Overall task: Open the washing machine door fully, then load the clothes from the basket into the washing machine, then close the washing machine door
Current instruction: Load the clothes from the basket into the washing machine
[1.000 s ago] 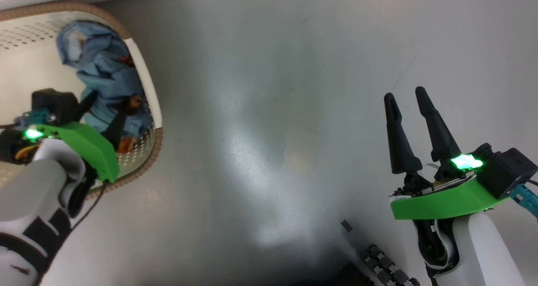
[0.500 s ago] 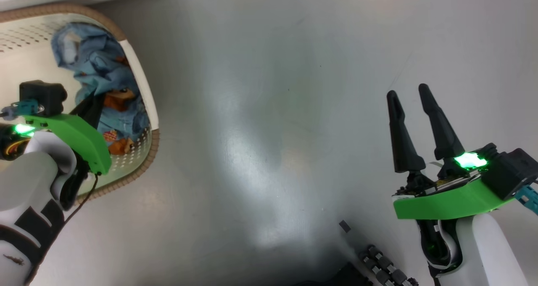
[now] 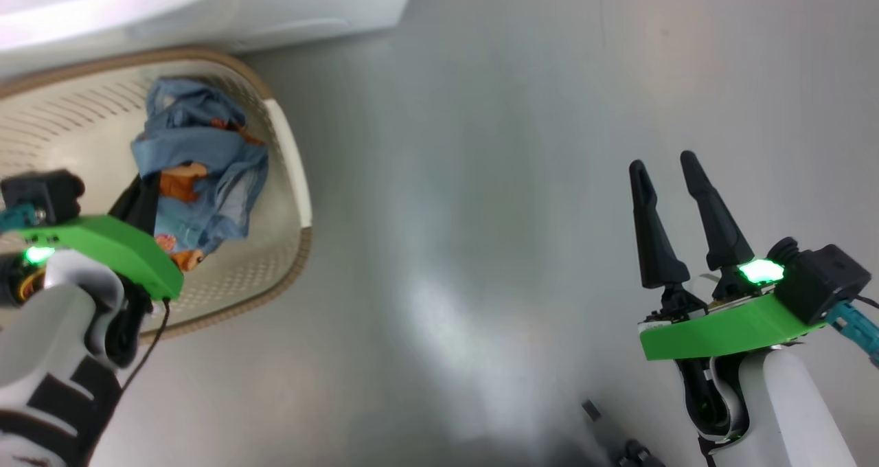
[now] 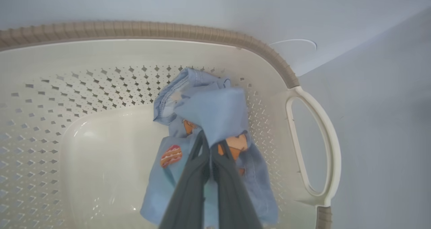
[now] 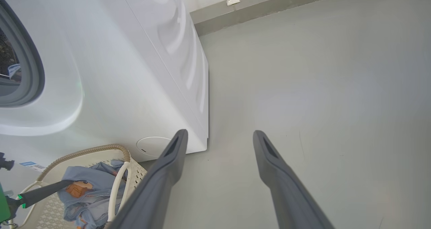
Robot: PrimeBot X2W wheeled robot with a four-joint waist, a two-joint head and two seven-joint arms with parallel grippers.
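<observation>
Left gripper (image 4: pixel 211 143) has its jaws pinched shut on the clothes (image 4: pixel 215 111), a blue bundle at the handle end of the basket (image 4: pixel 262 50), which sits on the floor just beside the washing machine (image 5: pixel 134 70). I'd lift straight up till the dangling cloth clears the rim, then swing toward the opening. Right gripper (image 5: pixel 217 134) hangs over bare floor, jaws wide, nothing in them.

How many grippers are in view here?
2. The left gripper is shut on the clothes inside the basket; the right gripper hangs open above the floor.
</observation>
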